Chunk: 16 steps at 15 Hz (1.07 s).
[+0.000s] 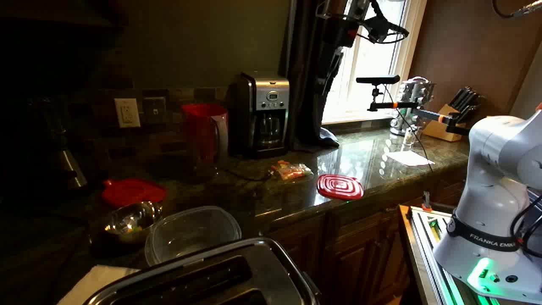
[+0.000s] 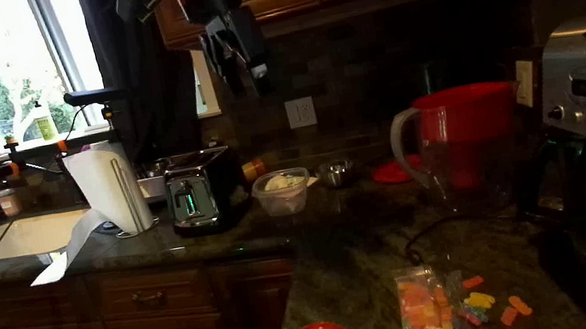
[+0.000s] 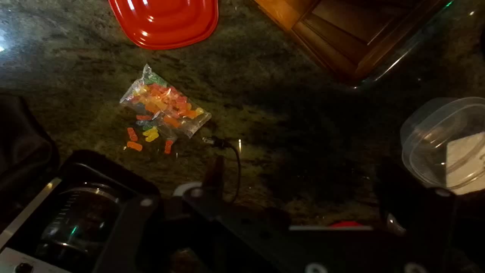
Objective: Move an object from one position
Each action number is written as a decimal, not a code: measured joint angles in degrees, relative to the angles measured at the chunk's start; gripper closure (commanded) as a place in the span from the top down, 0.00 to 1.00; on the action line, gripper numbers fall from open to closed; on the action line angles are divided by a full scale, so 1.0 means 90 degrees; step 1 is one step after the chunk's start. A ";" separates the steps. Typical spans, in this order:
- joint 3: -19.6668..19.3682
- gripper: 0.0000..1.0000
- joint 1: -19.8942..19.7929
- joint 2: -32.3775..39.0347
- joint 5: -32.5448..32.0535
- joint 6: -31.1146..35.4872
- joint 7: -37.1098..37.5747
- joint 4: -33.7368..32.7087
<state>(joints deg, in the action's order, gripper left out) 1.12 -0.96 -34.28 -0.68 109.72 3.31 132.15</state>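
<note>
Round red lid [image 1: 134, 192] sits near the metal bowl [image 2: 336, 179], jaws spread, "FRANKA EMIKA" legible on the arm [image 1: 487, 201].

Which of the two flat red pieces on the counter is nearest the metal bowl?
The tabbed red piece, right by the metal bowl. The ringed red lid lies farther off, near the candy bag.

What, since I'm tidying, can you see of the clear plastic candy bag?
The shiny, crinkled clear plastic candy bag lies flat on the dark speckled stone counter, apart from the black pincer. Red, orange, yellow and green candies show through. Loose candies lie along one side; whether it is sealed is unclear.
</note>
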 measured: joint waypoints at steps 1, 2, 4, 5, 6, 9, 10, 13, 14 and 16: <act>0.0000 1.00 0.0000 0.0000 0.0000 0.0000 0.0000 -0.0001; 0.0000 1.00 0.0000 0.0000 0.0000 0.0000 0.0000 -0.0002; 0.0000 1.00 0.0000 0.0000 0.0000 0.0000 0.0000 -0.0003; 0.0000 1.00 0.0000 0.0000 0.0000 0.0000 0.0000 -0.0003; 0.0005 1.00 0.0008 0.0014 0.0012 0.0037 0.0001 -0.0012; 0.0142 1.00 0.0122 0.0323 0.0281 0.0535 0.0171 -0.0175; 0.0236 1.00 0.0175 0.0540 0.0388 0.0783 0.0323 -0.0304; 0.0647 1.00 0.0225 0.1466 0.0428 0.1697 0.1051 -0.0871; 0.0777 1.00 0.0223 0.1828 0.0406 0.1984 0.1384 -0.1094; 0.1018 1.00 0.0222 0.2566 0.0193 0.2486 0.2117 -0.1546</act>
<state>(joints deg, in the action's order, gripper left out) 10.28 1.04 -11.19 1.05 132.10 22.36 118.24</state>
